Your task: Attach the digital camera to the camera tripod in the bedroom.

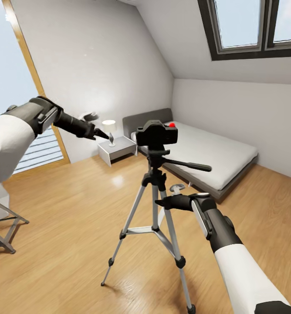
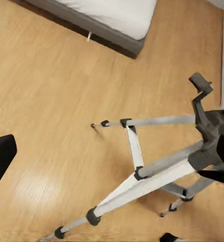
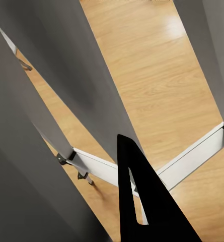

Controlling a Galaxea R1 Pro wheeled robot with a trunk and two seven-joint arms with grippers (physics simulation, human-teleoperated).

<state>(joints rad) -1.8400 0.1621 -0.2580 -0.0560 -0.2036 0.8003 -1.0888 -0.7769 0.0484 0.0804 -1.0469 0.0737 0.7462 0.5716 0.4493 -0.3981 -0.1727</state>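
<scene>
Two grippers near the digital camera (image 1: pixel 156 133), seated on the camera tripod (image 1: pixel 156 205) pan head, bed at two o'clock. Left gripper (image 1: pixel 101 133) at nine o'clock, holding nothing, jaws apart by the look. Right gripper (image 1: pixel 165 202) against the legs at six o'clock; opening impossible to tell. Mounting seemingly done; next, checking seating and retreating. No readable brand or writing.

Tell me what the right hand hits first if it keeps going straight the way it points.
Most likely the camera tripod: the right hand points straight at its silver legs, which loom very close in the right wrist view. Exact depth is unclear, so which leg it meets is uncertain.
</scene>
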